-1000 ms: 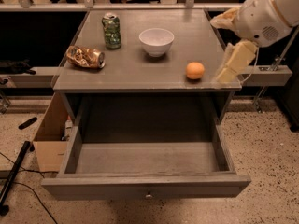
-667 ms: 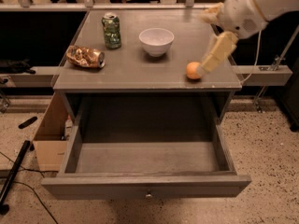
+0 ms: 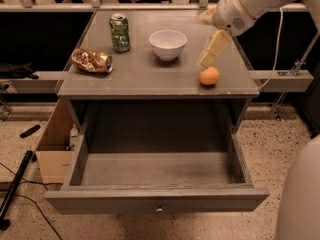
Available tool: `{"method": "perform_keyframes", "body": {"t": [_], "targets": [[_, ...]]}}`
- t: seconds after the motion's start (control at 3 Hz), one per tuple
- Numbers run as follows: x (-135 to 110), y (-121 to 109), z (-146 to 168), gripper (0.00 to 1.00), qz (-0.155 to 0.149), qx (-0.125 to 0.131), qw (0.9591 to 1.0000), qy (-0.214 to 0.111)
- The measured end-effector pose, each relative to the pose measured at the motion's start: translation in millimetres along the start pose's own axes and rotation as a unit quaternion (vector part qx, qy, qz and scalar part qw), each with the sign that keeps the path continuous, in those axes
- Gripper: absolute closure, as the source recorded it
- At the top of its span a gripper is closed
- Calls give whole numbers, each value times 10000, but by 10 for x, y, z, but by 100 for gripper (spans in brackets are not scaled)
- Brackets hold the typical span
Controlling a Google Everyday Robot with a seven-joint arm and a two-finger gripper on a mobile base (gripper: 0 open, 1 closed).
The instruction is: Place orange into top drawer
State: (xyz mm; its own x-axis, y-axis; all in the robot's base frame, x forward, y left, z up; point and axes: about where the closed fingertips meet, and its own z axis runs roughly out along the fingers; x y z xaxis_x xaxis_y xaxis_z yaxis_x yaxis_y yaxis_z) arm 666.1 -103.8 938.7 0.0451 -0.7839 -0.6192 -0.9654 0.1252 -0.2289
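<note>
Orange [image 3: 209, 76] is the fruit that must go in the top drawer [image 3: 155, 201], and it is not picked up yet.

Far off to the left of the gripper [image 3: 205, 61], as the picture shows it, lies a shiny gold can on its side [image 3: 91, 61]. Closer to the gripper, but well apart from it, stands a green can [image 3: 119, 32]. Next comes a white bowl [image 3: 168, 44], near the gripper on its left side. All of these sit on the grey table top [image 3: 140, 79].

Then comes the gripper itself. A second ago it was out past the right edge of the table. Now it has swung in and come down, and its tip hangs just above the orange. I cannot tell if it touches the orange, but the gripper is wide open. The orange has not moved. It rests right under the gripper, close to the front edge of the table.

Down below the gripper, the top drawer is pulled out, ready for the fruit.

I think the grab comes next, then a lift and a short trip forward and down.
</note>
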Motion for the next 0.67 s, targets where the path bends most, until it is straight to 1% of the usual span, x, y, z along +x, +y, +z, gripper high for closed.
{"method": "perform_keyframes", "body": {"t": [0.67], "targets": [[519, -289, 26, 0, 188, 96, 9992, 344]]}}
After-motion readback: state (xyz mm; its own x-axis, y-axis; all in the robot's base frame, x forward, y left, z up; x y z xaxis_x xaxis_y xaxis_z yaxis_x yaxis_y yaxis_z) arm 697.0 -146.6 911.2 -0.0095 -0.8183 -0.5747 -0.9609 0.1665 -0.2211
